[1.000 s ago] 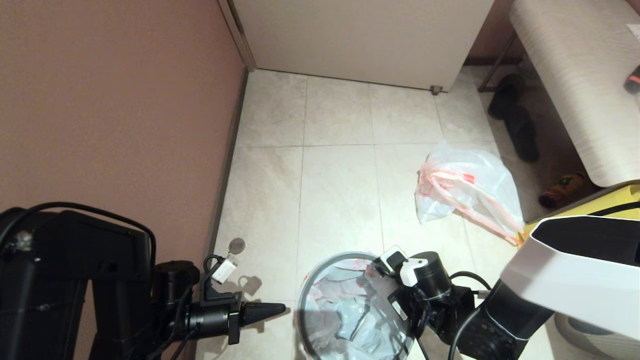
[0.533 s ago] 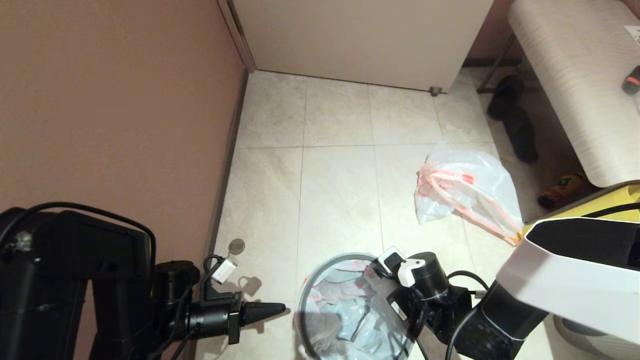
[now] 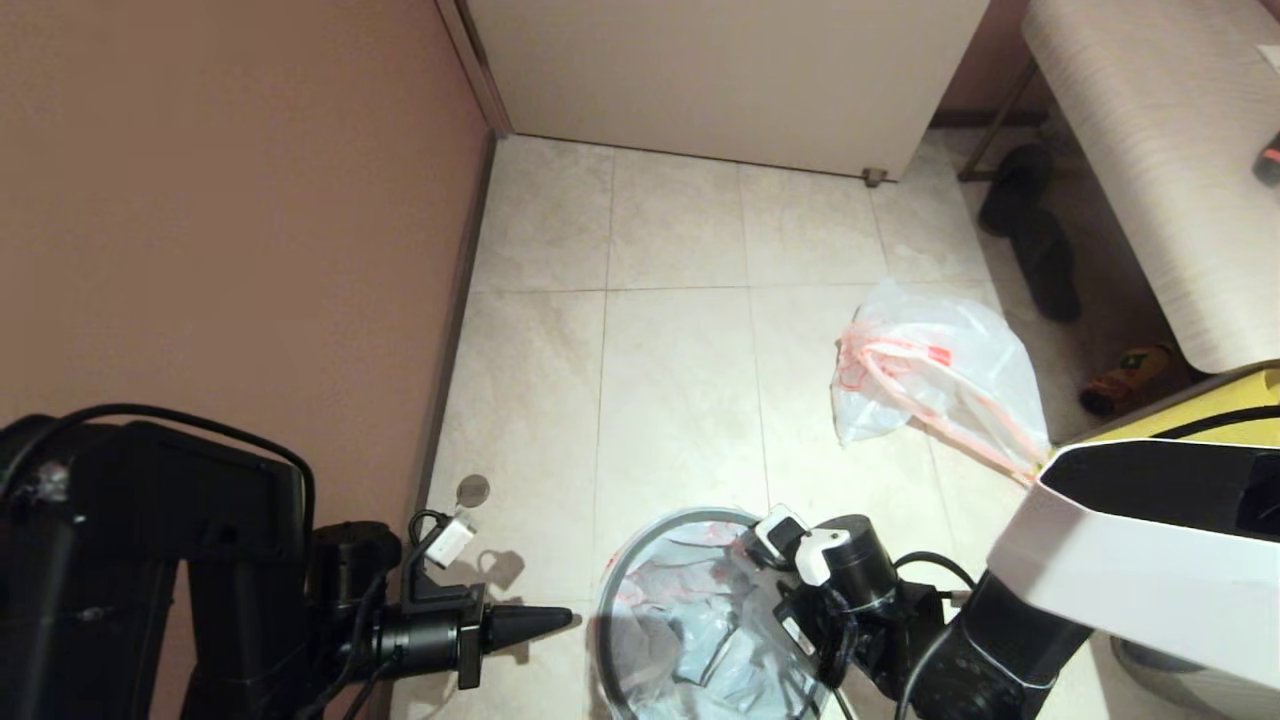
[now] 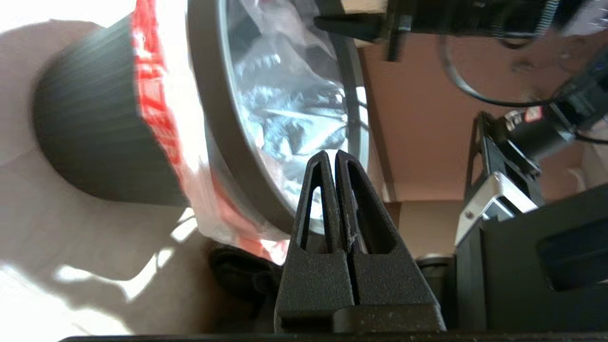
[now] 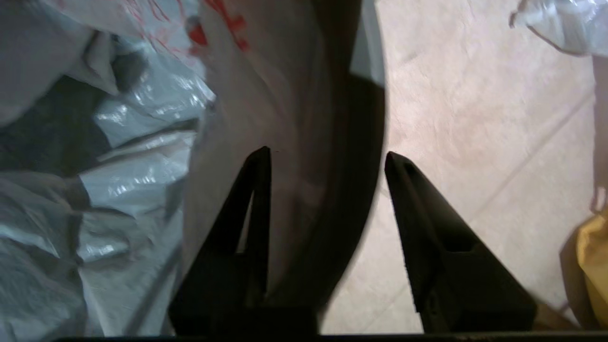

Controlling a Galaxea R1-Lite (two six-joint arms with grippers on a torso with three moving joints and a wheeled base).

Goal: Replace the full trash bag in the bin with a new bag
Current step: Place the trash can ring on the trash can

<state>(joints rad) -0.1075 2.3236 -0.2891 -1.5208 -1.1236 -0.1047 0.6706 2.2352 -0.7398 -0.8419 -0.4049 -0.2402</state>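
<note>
Pale tiled floor (image 3: 680,380): the largest open surface, bounded at 9 o'clock by a pink-brown wall (image 3: 220,220), at 12 o'clock by a white door panel (image 3: 720,70), and at 2 o'clock by a light wood-grain bench (image 3: 1150,150); the central tiles offer free room.

Bulky translucent white full trash bag with pink-red drawstring (image 3: 930,375): lies on the floor at 3 o'clock of centre, well apart from the bin.

Small round bin with grey hoop rim (image 3: 615,590): sits at 6 o'clock, partly cut by the frame edge. The thin translucent new bag with red print (image 3: 690,620) lines it, its hem folded outward over the rim (image 4: 156,109).

Right claw (image 5: 327,156): spread, one finger inside the bin against the liner, the other outside over the floor, straddling the rim at the bin's 3 o'clock edge. A second earlier it was pressed together at the same spot; the arm has barely shifted.

Left claw (image 3: 565,620): pressed together, empty, parked just beside the bin's 9 o'clock edge, unchanged.
</note>
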